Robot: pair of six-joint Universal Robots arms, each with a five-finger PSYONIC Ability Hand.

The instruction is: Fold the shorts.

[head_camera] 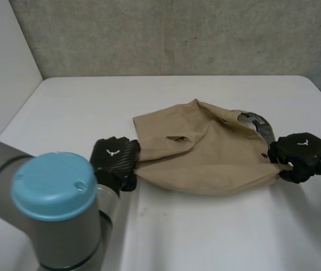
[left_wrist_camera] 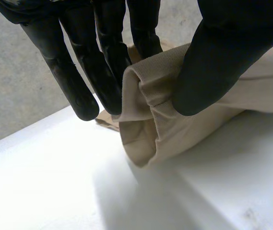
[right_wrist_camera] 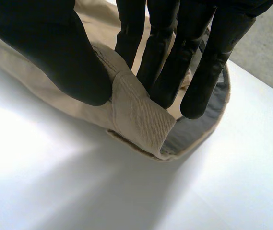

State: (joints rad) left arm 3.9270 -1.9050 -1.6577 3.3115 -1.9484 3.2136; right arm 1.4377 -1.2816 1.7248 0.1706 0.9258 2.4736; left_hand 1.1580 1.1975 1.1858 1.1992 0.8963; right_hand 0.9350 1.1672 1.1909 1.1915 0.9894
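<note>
Tan shorts (head_camera: 205, 149) stretch left-to-right across frame centre; left hand (head_camera: 114, 161) and right hand (head_camera: 298, 152) fingers pinch opposite ends.

White table (head_camera: 205, 231), matte, takes up most of head view; far corners rounded, far edge runs along back wall. Back wall (head_camera: 177, 34) is grey concrete, mottled w/ small specks. Plain white side wall (head_camera: 2, 56) at table's left, meets the concrete in a vertical corner. Light soft & even; bright glare patches on tabletop in both wrist views, grey concrete beyond table there too
</note>
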